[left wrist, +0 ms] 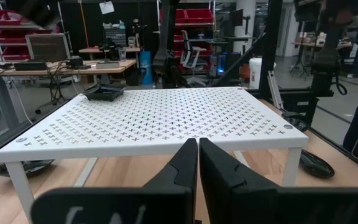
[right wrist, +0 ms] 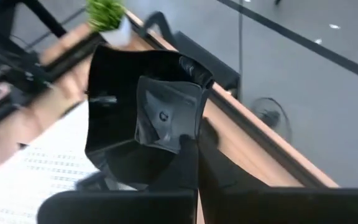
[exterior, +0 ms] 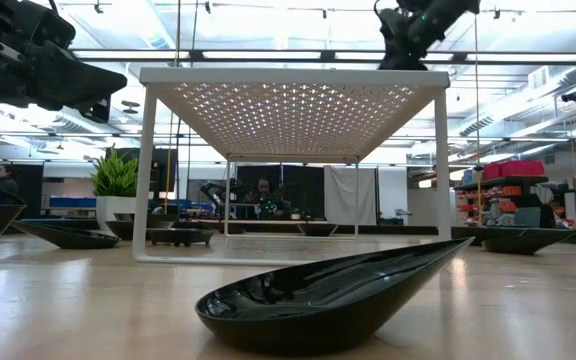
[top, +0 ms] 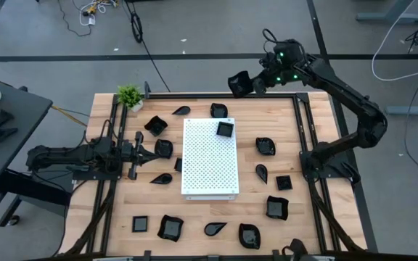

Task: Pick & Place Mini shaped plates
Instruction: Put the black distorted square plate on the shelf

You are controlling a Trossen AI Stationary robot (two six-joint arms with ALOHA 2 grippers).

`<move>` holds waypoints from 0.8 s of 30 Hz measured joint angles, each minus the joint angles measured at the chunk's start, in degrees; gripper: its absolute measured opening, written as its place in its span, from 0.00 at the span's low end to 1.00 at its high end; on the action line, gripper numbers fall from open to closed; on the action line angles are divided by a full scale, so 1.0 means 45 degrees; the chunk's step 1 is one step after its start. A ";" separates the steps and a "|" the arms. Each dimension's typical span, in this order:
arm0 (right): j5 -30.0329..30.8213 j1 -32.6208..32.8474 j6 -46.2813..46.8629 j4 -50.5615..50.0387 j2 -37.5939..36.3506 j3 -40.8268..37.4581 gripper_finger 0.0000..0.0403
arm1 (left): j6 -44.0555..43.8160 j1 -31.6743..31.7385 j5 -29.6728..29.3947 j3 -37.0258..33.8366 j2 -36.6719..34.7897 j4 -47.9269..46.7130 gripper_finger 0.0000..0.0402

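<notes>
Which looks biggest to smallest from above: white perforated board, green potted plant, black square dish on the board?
1. White perforated board
2. Green potted plant
3. Black square dish on the board; looks close to the plant in size, so this order is unsure.

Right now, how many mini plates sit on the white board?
1: a square plate at the board's corner nearest the right gripper, which holds another plate off the board.
</notes>
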 joint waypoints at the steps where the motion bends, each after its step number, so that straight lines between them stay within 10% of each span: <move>1: -0.0010 0.0178 0.0191 0.0048 0.0000 0.0083 0.00 | -0.0003 0.0000 0.0000 0.0000 0.0003 0.0000 0.05; 24: -0.0768 0.4629 0.7335 0.1960 0.1859 0.0211 0.00 | -0.0003 0.0003 0.0000 -0.0001 -0.0002 0.0000 0.05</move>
